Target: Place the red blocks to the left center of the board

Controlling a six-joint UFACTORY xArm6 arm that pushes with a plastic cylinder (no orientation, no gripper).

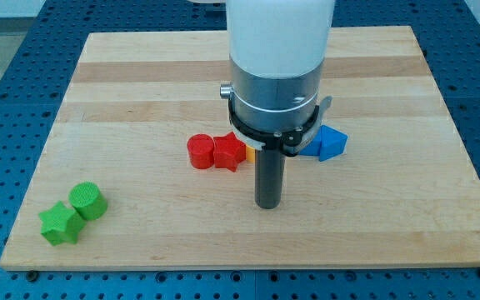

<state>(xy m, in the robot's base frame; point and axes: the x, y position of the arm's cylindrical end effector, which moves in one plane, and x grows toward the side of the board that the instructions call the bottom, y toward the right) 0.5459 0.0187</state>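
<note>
A red round block (199, 152) and a red star-like block (229, 152) sit touching each other near the board's middle, the round one on the view's left. My tip (267, 204) rests on the board just right of and below the red star block, a small gap apart from it.
A yellow-orange block (251, 154) peeks out between the red star block and the rod. A blue block (324, 143) lies right of the rod, partly hidden by the arm. A green star block (59, 222) and a green round block (87, 201) sit at the bottom left corner.
</note>
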